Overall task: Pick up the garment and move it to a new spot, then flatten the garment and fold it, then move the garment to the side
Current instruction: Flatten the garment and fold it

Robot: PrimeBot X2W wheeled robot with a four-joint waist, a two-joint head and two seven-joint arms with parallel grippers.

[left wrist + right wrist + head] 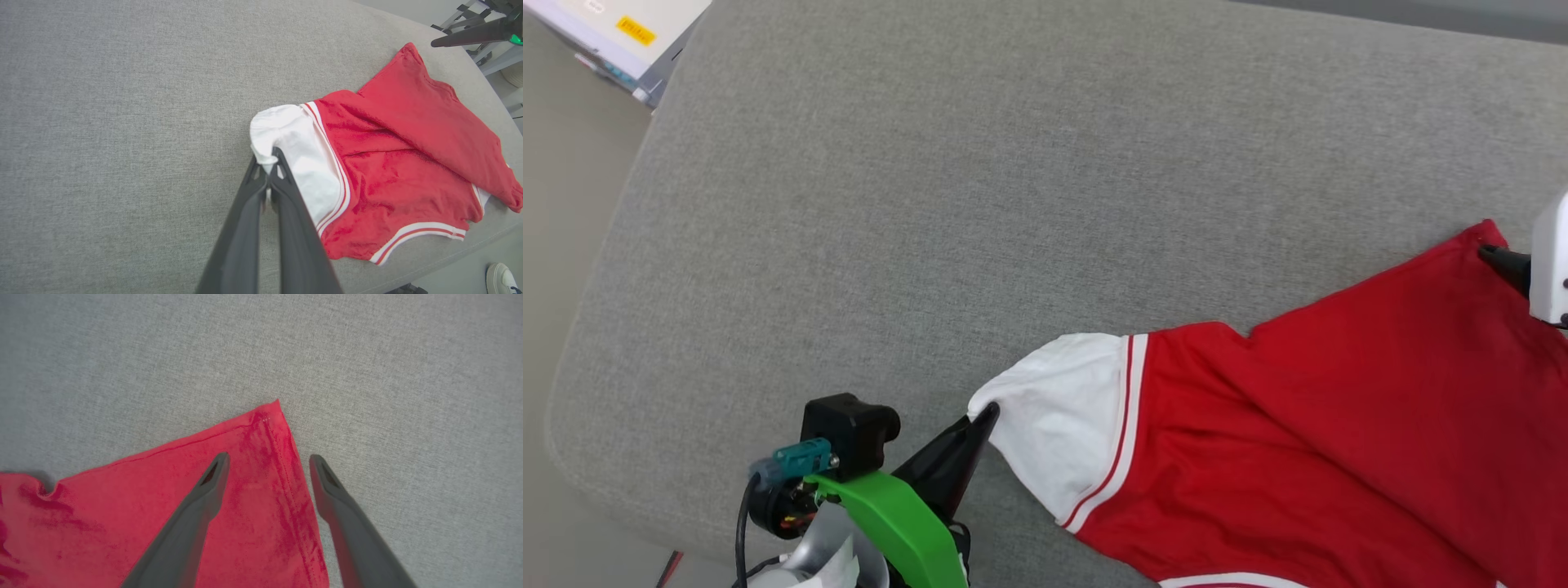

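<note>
Pinching garment [408,122] sleeve: left gripper [267,158] | right gripper [268,457] spread wide, straddling its corner

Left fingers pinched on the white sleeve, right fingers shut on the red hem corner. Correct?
Not quite. The right fingers are open, not shut: the right wrist view shows them spread over the red hem corner, one over the fabric, one past its edge, gripping nothing. The left fingers are indeed pinched on the white sleeve.

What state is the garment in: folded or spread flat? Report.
Folded over, not flat: the garment has a red flap doubled across its body.
</note>
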